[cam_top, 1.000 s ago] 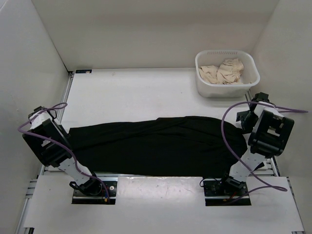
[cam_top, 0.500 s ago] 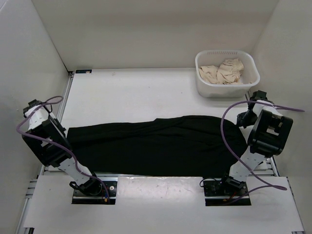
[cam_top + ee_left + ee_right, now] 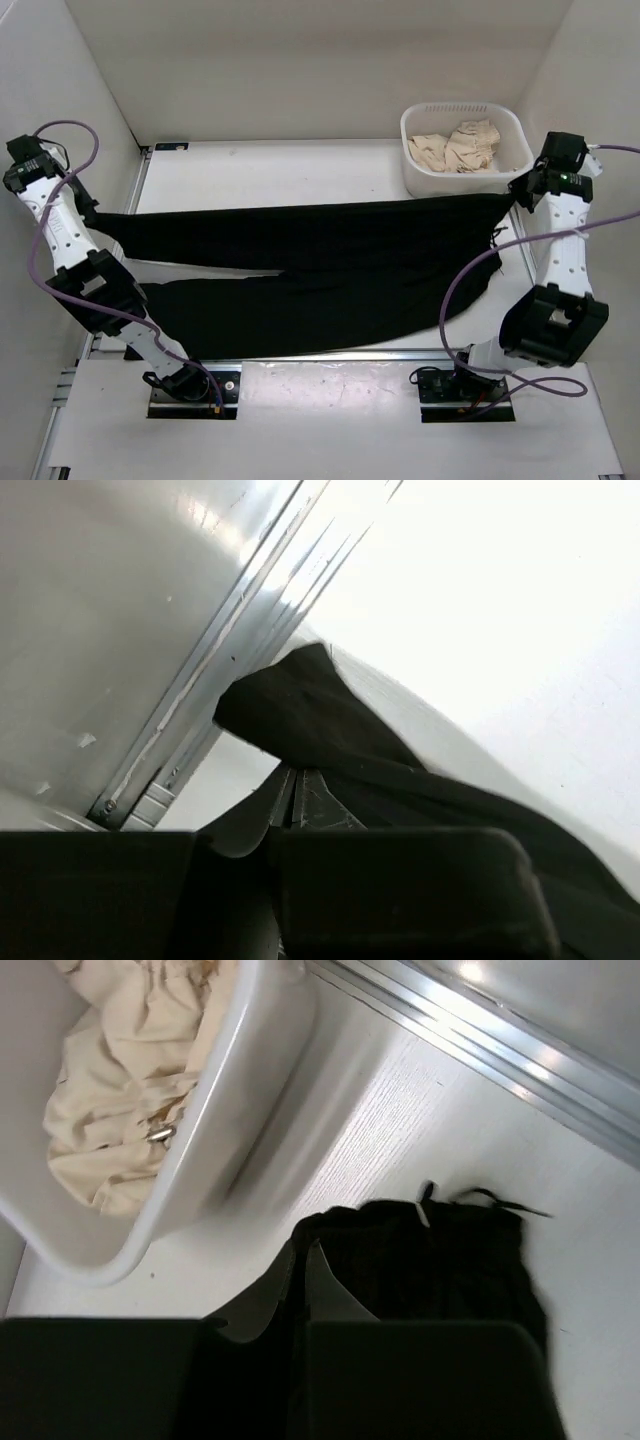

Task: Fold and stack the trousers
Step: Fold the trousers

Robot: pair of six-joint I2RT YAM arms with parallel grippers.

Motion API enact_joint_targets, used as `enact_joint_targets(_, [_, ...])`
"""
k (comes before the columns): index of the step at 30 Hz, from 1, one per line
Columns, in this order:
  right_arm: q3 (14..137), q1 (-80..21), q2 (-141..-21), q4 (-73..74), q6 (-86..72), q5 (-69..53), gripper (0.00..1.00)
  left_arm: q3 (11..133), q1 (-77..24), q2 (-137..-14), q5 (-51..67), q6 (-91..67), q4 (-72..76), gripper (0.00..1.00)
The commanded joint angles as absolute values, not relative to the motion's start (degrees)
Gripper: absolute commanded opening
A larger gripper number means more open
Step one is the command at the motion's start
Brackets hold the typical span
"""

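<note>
The black trousers [image 3: 300,260] stretch almost the full width of the table. Their far edge is lifted and pulled taut between both grippers, while the near part lies on the table by the front edge. My left gripper [image 3: 92,212] is shut on the left end of the trousers [image 3: 300,710], fabric pinched at its tips [image 3: 295,772]. My right gripper [image 3: 518,192] is shut on the right end of the trousers [image 3: 430,1260], where a drawstring shows, fabric between its tips [image 3: 303,1245].
A white basket [image 3: 450,185] holding beige cloth [image 3: 460,145] stands at the back right, close to my right gripper; its wall [image 3: 230,1110] fills the upper left of the right wrist view. White walls enclose the table on three sides. A metal rail [image 3: 200,710] runs along the left.
Both arms have risen and swung back from the table. The right gripper closed on the trousers' right end, and the far edge has been lifted and stretched taut.
</note>
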State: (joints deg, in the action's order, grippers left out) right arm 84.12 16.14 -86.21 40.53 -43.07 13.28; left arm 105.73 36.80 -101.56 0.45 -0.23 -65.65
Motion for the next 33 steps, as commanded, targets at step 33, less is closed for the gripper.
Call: enact_joint_targets(33, [65.49, 29.18, -79.19, 46.41, -29.36, 16.96, 0.00, 62.89, 41.04, -77.44, -21.00, 0.00, -53.88, 0.14])
